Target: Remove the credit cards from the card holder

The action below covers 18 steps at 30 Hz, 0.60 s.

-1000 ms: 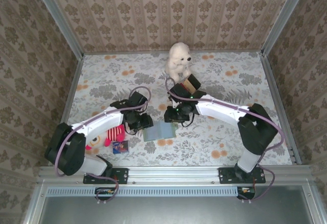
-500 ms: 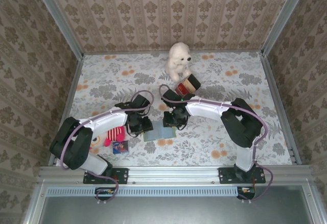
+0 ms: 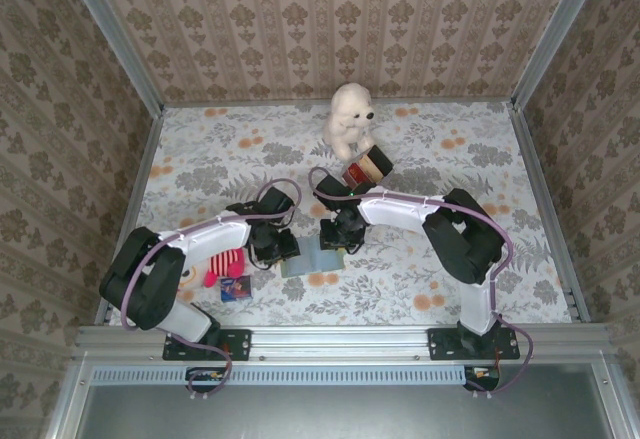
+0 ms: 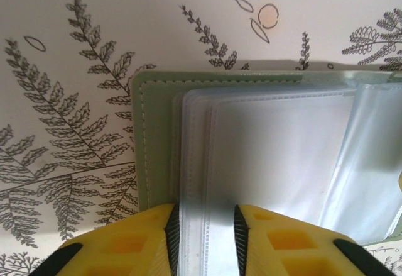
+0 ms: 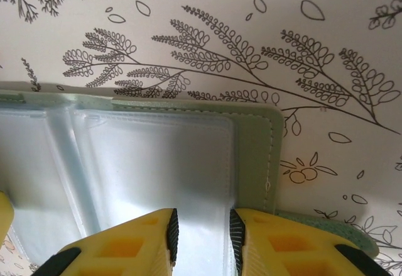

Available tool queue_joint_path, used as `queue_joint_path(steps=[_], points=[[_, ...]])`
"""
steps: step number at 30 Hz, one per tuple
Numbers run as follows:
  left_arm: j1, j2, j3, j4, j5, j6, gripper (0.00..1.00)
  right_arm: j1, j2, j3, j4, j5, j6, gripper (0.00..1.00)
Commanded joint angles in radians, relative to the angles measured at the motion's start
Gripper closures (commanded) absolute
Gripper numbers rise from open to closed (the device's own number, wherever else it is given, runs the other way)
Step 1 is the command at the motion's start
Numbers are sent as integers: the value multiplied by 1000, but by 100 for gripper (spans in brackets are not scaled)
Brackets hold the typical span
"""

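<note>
Left claw (image 4: 205, 235): jaws narrowly apart, straddling the left edge of the clear sleeves (image 4: 276, 156), no pinch evident. The card holder (image 3: 305, 264) lies open and flat on the table (image 3: 424, 261) between the arms, with no credit cards discernible in it; right claw (image 5: 201, 238) shows the same narrow gap over the right-hand sleeve. Risk: slick thin sleeves may slip from the jaws, or a lift may drag the whole light holder if the other side is not pinned
</note>
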Motion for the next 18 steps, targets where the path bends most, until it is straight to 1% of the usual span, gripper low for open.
queue_joint_path(steps=[1,6,10,12,15,18], points=[[-9,9,-7,30,36,-12,74,-4,57,-6,-9,-29,-16,69],[-8,1,-4,36,45,-7,78,-7,66,-14,3,-49,-16,69],[-9,-10,-3,51,63,1,83,-14,65,-22,12,-63,-16,70],[-9,-20,4,27,43,8,83,-14,64,-24,13,-64,-17,70],[-6,-27,13,-21,8,10,80,-15,66,-28,17,-66,-17,70],[-5,-33,7,22,50,3,76,-16,69,-32,21,-71,-20,70]])
